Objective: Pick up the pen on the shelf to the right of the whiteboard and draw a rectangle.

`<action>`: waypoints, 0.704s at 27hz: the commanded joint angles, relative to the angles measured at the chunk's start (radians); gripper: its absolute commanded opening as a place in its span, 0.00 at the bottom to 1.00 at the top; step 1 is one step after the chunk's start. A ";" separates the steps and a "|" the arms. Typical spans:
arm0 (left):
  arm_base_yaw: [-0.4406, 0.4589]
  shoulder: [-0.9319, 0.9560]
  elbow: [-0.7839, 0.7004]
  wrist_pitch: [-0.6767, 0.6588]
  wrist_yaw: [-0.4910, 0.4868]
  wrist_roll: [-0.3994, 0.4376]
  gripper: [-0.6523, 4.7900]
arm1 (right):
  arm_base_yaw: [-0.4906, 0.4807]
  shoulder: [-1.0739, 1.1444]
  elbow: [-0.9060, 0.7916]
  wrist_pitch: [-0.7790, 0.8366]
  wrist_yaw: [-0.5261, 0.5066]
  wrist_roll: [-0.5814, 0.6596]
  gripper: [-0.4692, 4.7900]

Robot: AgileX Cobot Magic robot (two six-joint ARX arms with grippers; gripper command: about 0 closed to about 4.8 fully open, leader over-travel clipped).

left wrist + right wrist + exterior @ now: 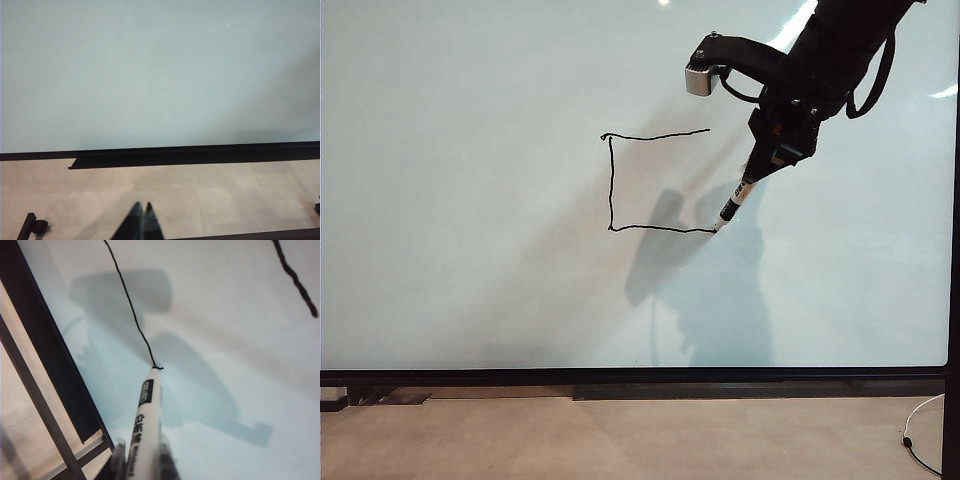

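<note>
Three sides drawn, one left
Right gripper (pixel 772 160) clamps the pen (pixel 732 207), tip on the whiteboard (pixel 470 250) at the rectangle's (pixel 612 180) lower-right corner; next stroke goes up. Left gripper (pixel 141 216) idles closed, empty.

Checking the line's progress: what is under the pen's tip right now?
The pen, held by the right end effector, has its tip on the whiteboard at the rectangle's lower right corner. The tip itself hides the contact spot.
</note>
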 commanded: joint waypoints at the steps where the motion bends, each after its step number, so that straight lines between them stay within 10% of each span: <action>1: 0.000 0.000 0.004 0.012 0.000 0.000 0.11 | 0.001 -0.004 0.005 0.045 0.000 -0.002 0.08; 19: 0.000 0.000 0.004 0.012 0.000 0.000 0.11 | 0.001 -0.015 0.055 0.045 0.050 -0.009 0.08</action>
